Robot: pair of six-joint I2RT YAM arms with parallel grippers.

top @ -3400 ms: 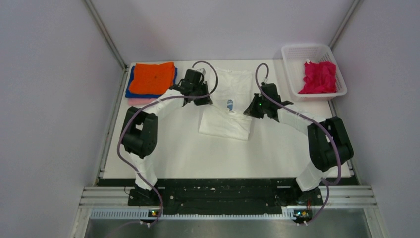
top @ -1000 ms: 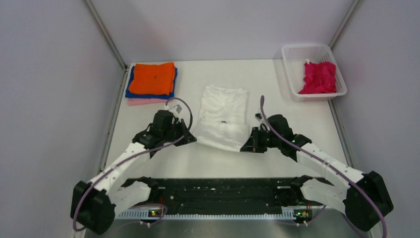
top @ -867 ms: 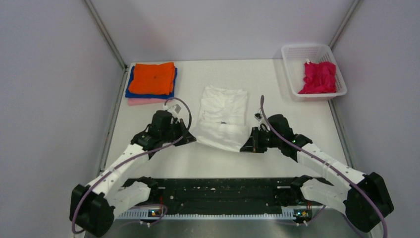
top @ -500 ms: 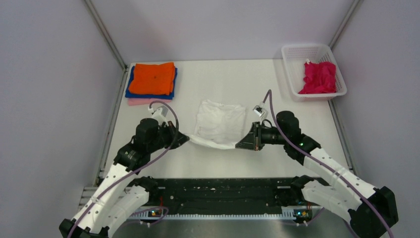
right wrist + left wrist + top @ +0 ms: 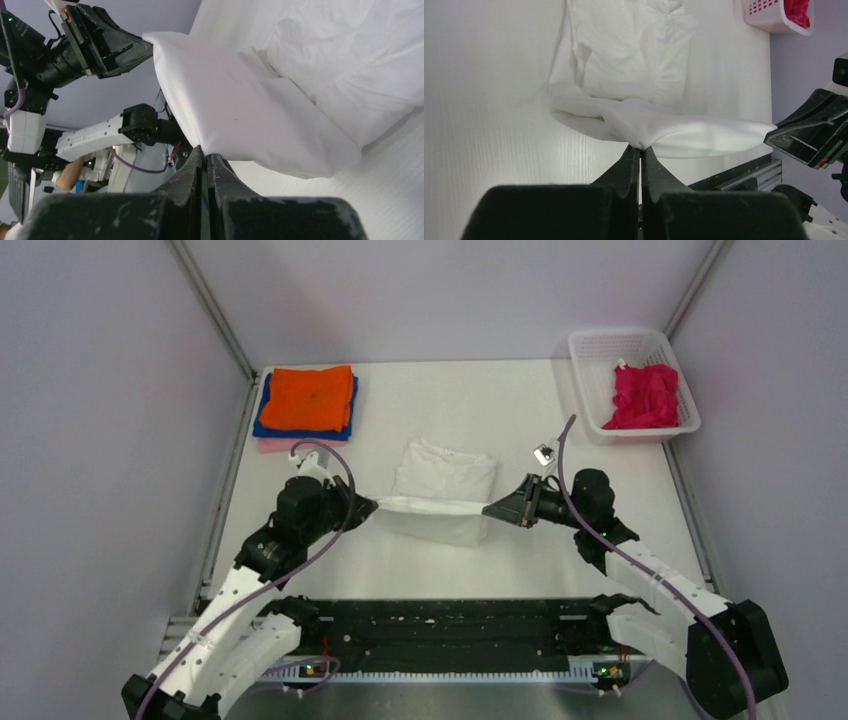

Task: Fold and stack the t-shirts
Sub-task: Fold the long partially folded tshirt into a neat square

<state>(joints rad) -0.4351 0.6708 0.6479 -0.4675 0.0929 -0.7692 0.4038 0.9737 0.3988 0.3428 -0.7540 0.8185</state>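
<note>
While the overhead view takes in the whole counter (image 5: 560, 555), each wrist view sees little beyond the white shirt (image 5: 447, 472) and the opposite arm. From above, that shirt lies in the middle of the counter, and its near edge is lifted and stretched into a taut band between the two arms. Only this view shows the stack at the far left corner: an orange shirt (image 5: 310, 398) on top of a blue shirt (image 5: 262, 422), with a pink shirt (image 5: 285, 444) at the bottom. It also shows the whole white basket (image 5: 590, 345) at the far right, with a crumpled magenta shirt (image 5: 645, 395) inside.

The wrist views give the grip itself. The left pincer (image 5: 374, 504) is closed tight, its fingers pressed together on a small peak of white cloth. The fold runs from there across to the other arm, and the rest of the shirt lies flat on the counter beyond it. The right pincer (image 5: 490, 509) is likewise closed tight, nipping the lower edge of a doubled layer of the same shirt. That layer stretches away to the left pincer.

The shirt thus hangs between the two pincers at its raised near edge, and its far part rests on the counter just behind them.
</note>
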